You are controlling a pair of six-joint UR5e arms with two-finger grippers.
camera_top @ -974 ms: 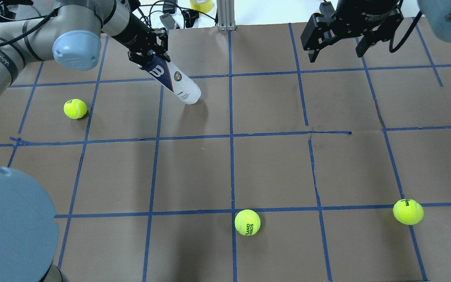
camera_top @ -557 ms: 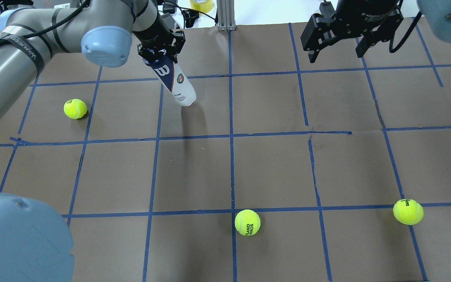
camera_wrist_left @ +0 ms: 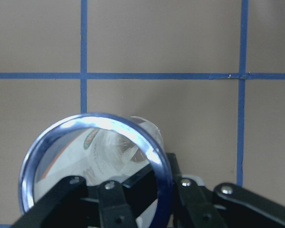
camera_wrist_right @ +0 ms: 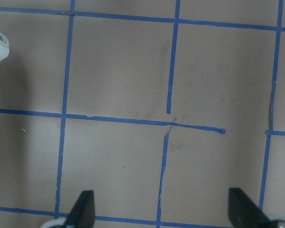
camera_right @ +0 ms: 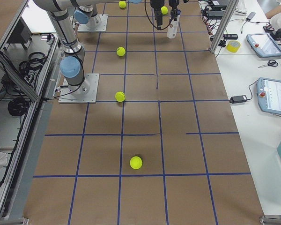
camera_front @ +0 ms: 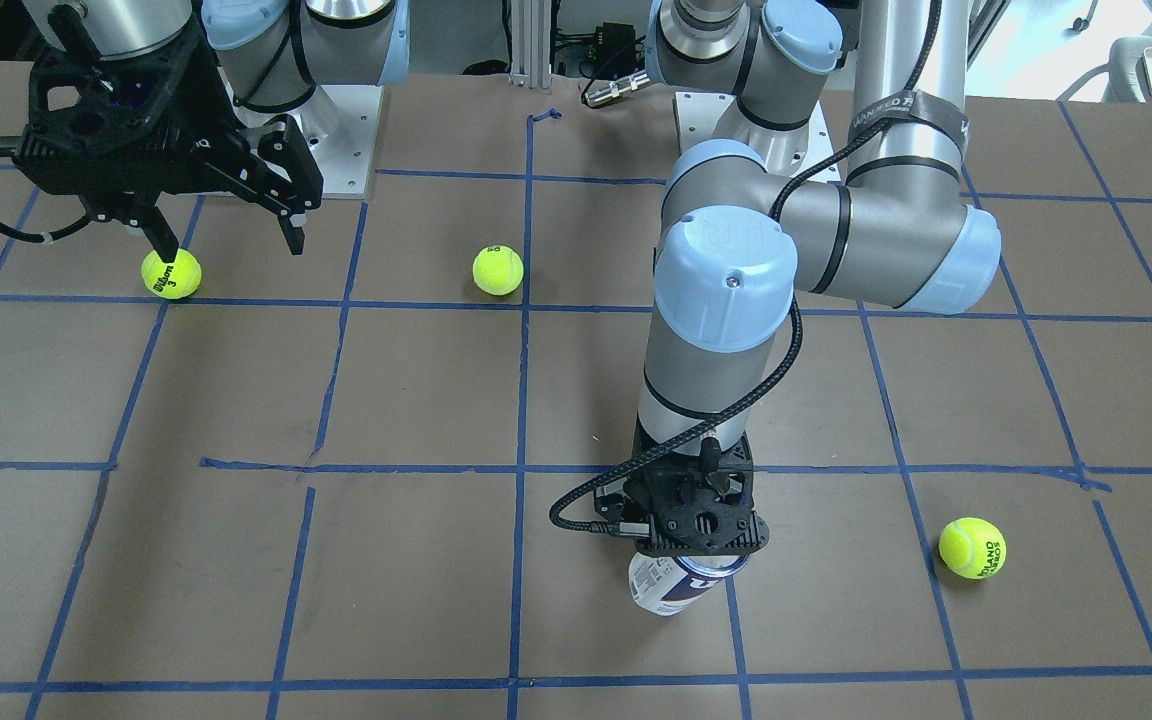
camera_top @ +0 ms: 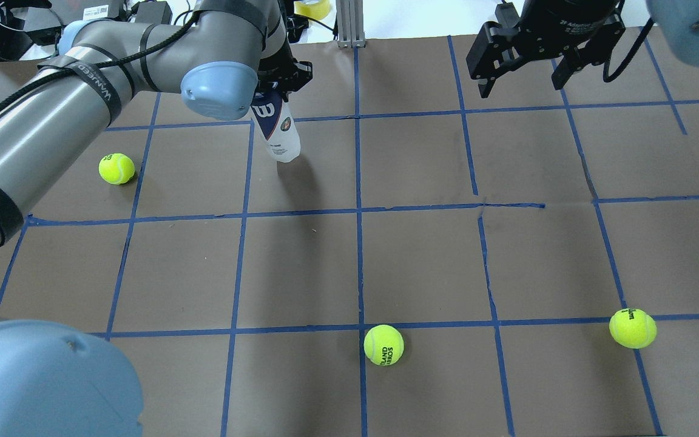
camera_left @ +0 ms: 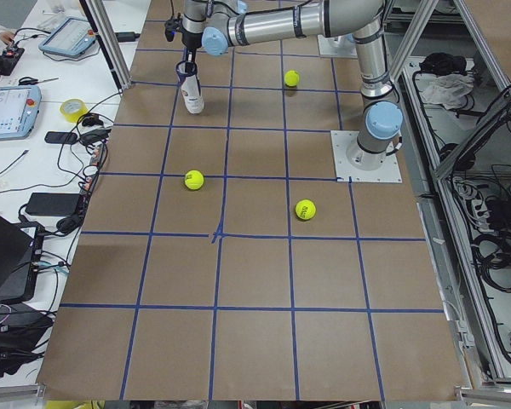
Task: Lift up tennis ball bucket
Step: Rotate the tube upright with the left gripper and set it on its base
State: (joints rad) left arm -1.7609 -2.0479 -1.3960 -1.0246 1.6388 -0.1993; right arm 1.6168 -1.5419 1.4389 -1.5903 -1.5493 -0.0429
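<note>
Overhead, elbow (camera_top: 219, 91) half-hides left tool (camera_top: 281, 86) clamping tennis ball bucket (camera_top: 280, 132).

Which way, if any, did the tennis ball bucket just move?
Yes: the tennis ball bucket tipped steeper, its navy top swinging right toward the central vertical tape line.

Bright, even lighting from above is shown in all views. A soft shadow is cast just below the tennis ball bucket (camera_top: 278, 130), upper centre of the overhead view. White glare is seen on its rim in the left wrist view
</note>
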